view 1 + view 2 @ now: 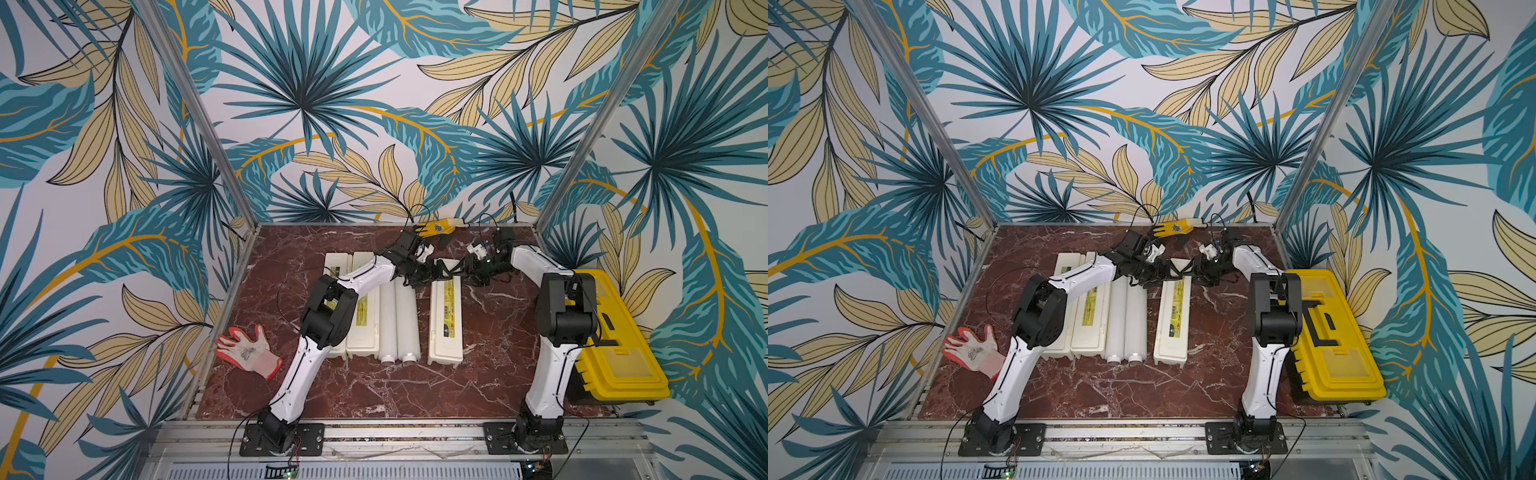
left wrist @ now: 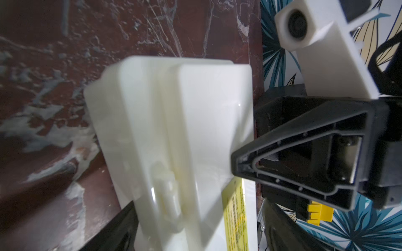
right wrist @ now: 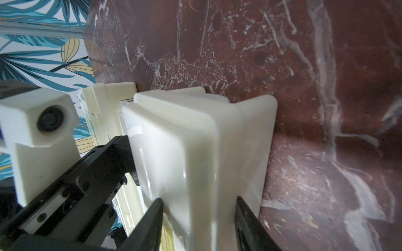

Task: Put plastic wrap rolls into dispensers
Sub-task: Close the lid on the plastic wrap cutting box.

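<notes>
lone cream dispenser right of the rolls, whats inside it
Not visible: the long cream-white plastic dispenser box has its yellow-green-labelled lid over the interior. Two milky-white translucent rolls lie outside, beside it.

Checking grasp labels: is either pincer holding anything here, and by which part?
The right pincer grips the lone dispenser across its far end, one finger on each long side. The left pincer holds nothing.

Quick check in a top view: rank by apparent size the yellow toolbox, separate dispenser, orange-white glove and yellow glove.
1. yellow toolbox
2. separate dispenser
3. orange-white glove
4. yellow glove (farthest back, so it looks smaller)
</notes>
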